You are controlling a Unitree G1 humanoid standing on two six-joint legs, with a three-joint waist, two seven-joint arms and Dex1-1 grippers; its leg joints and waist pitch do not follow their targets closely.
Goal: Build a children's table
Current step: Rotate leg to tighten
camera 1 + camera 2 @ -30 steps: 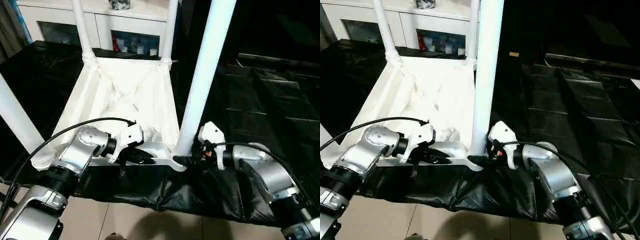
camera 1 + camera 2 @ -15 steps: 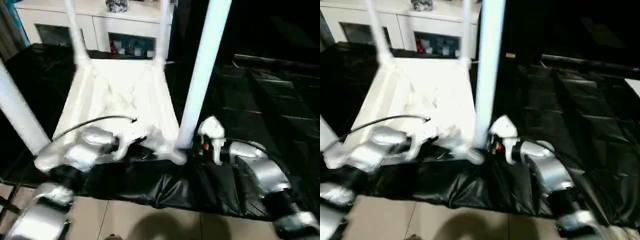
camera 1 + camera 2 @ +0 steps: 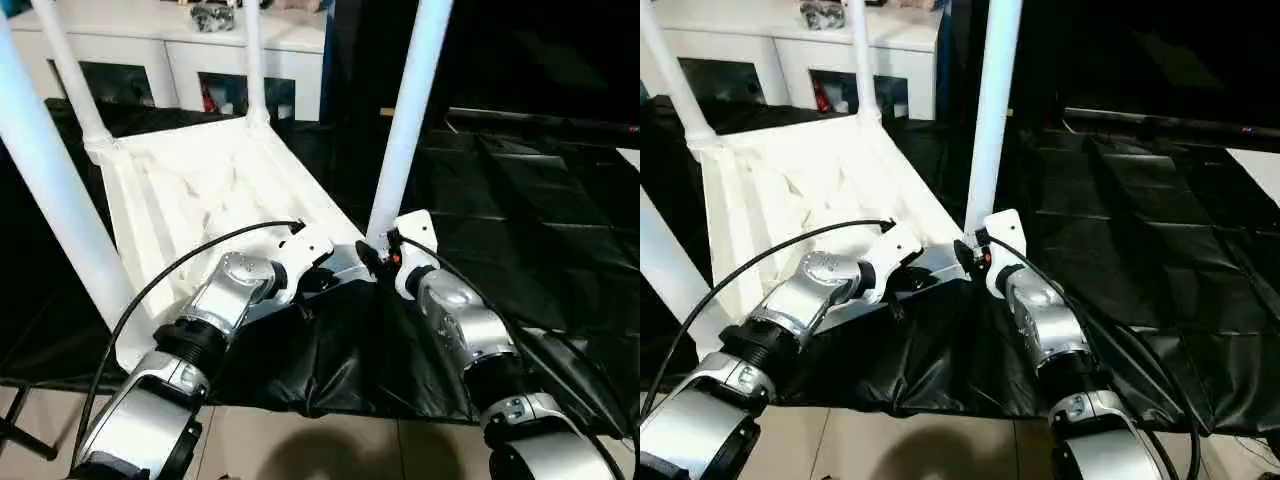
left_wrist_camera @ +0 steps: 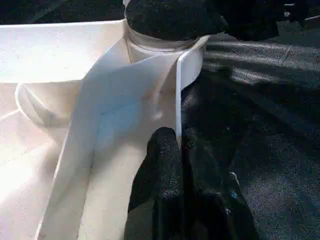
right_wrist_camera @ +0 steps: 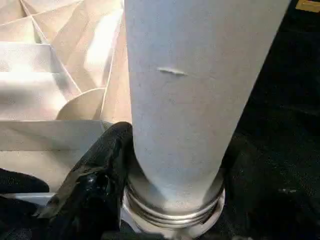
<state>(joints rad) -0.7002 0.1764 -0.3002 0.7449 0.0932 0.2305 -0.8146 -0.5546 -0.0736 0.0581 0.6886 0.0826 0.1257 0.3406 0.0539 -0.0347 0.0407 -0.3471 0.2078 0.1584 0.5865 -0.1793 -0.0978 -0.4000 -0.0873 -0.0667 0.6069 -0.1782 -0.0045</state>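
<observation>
The children's table lies upside down on a black sheet, its white top [image 3: 195, 185] showing the ribbed underside. Legs stand upright in the corner sockets: two at the back [image 3: 72, 85] [image 3: 253, 62], one at the near left [image 3: 55, 190], one at the near right [image 3: 405, 130]. My left gripper [image 3: 310, 283] is shut on the top's thin rim wall [image 4: 177, 95] beside the near right socket. My right gripper [image 3: 372, 258] is closed around the base of the near right leg [image 5: 175, 90], just above its ridged collar [image 5: 172, 212]. One black finger [image 5: 107, 160] presses against the leg's side; the other is hidden behind it.
A white cabinet [image 3: 190, 60] with glass doors stands behind the table top. The black sheet [image 3: 530, 210] spreads wide to the right and hangs over the front edge above a tiled floor [image 3: 300, 440]. A black cable [image 3: 180, 270] arcs over my left forearm.
The table top has turned on the sheet, its near right corner swinging away from me, with both grippers still holding on. The view has also shifted.
</observation>
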